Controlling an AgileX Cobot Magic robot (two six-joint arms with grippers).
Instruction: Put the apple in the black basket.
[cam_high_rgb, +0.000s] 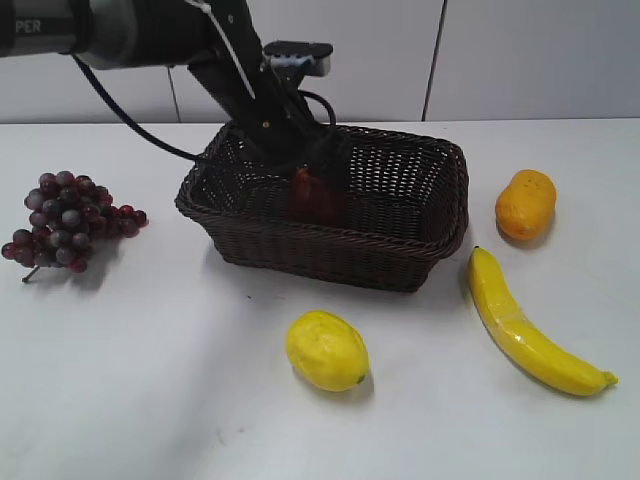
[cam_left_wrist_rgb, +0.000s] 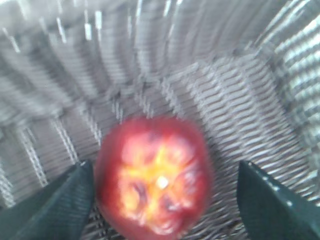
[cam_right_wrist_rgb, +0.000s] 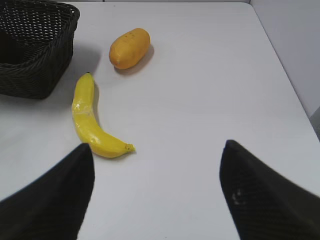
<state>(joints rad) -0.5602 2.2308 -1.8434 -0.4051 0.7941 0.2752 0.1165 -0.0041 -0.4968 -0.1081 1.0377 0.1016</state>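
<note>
Left gripper, jaws spread wide, flanks the apple inside the black basket; only withdrawal appears outstanding.

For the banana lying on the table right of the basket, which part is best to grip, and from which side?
Probably best to grip the banana at its thick middle, coming straight down from above, with the fingers across its width. It lies flat on the table, so the sides are free there. The curved, tapering ends would likely slip. The open right gripper is nearest.
</note>
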